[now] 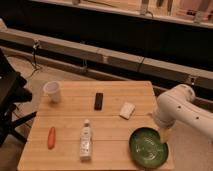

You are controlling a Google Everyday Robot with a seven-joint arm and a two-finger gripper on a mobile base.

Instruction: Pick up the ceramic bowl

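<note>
Stage: approach, nothing lifted yet | bowl (148, 147) sits flat at the front-right corner of the table (70, 120) | your gripper (164, 134) hangs spread wide and empty at its right rim | left for you, I'd say: lower, pinch rim, lift.

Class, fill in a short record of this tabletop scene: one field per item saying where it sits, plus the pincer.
table: wooden
ceramic bowl: dark green, front right corner
pincer: open, at the bowl's right rim; contact unclear
white cup: upright, back left
black bar: back middle
white block: right of the bar
bottle: lying down, front middle
orange stick: front left
</note>
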